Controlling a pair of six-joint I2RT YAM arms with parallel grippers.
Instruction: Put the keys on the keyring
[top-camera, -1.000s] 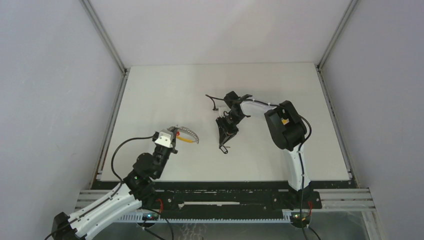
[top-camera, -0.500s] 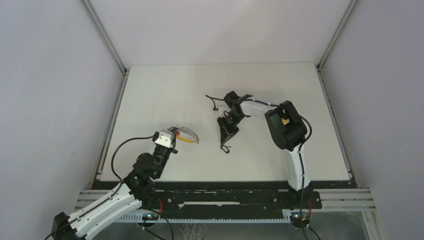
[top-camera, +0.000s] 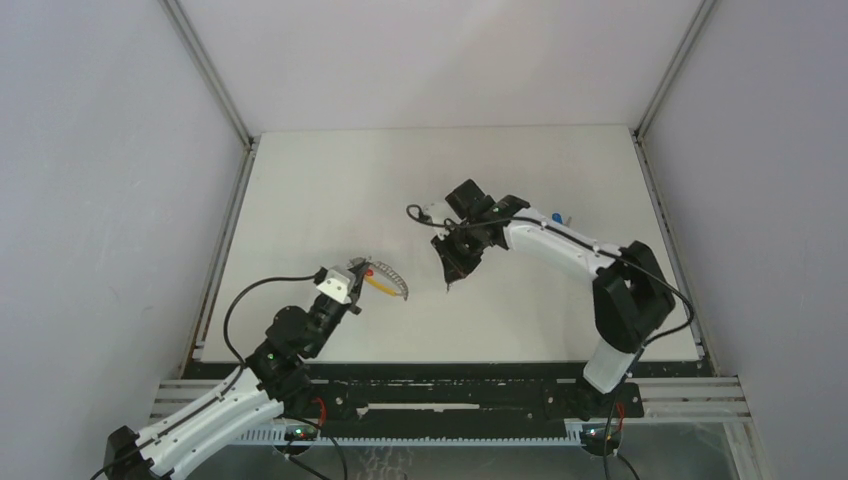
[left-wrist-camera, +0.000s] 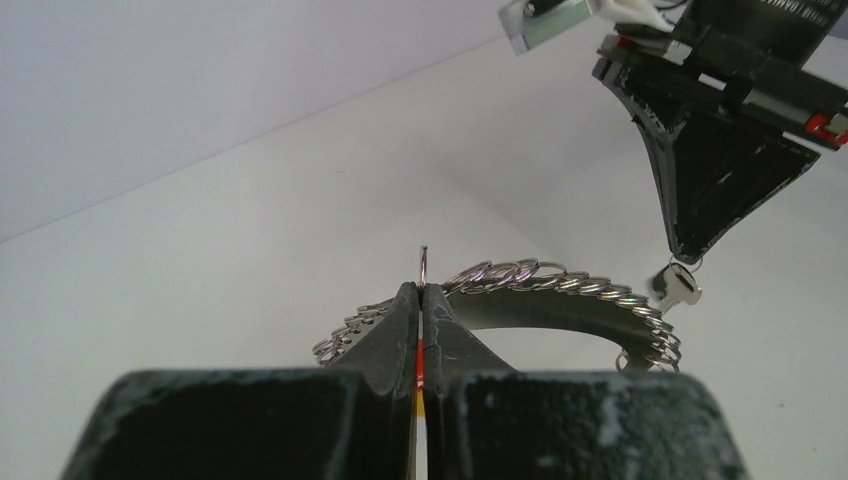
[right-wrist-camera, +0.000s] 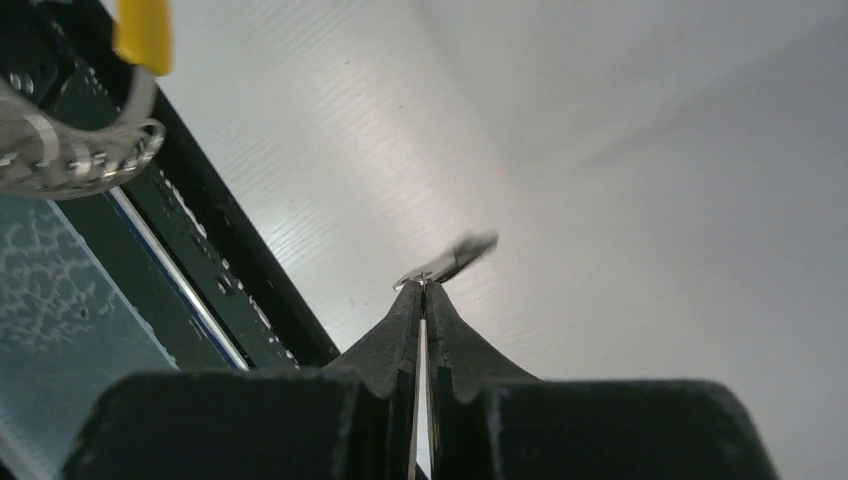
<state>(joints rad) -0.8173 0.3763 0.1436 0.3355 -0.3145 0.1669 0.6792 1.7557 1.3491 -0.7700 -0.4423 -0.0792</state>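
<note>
Metal keyring pinched in the left gripper, 1 key in the right gripper.
Each pair of jaws is clamped tight; the key hangs close beside the ring's curve.

White table; tiny blue key lying on it, right of centre.
</note>
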